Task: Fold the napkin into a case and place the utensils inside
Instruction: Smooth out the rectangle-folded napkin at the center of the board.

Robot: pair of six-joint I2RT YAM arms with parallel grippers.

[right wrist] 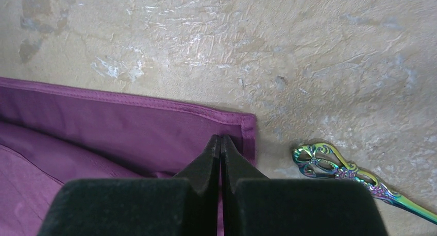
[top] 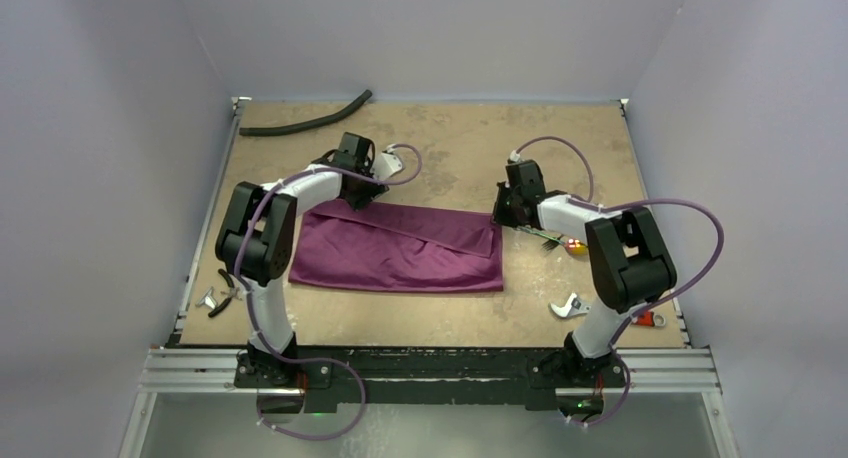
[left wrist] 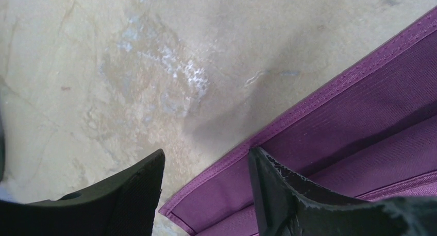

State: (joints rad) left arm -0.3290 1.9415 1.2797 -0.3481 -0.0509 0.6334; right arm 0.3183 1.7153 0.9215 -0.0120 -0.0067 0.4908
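Lying part-folded on the table [top: 450,138], the napkin [top: 400,248] appears thin, limp and slightly slick, best pinched at its stitched hem [left wrist: 309,104] corners; left gripper [left wrist: 205,161] spread astride the far-left hem, right gripper [right wrist: 220,143] pressed together at the far-right corner, grip on cloth unconfirmed.

Right gripper [right wrist: 220,140] closed, black fingers pressed flat together, tips down on napkin [right wrist: 129,128] just inside its far right corner; pinch on cloth not confirmable. Plum-purple, stitched hem along far edge. Near corner to right, clear of cloth: ornate rainbow-sheened utensil handle [right wrist: 335,166] flat on mottled beige table [right wrist: 309,50].
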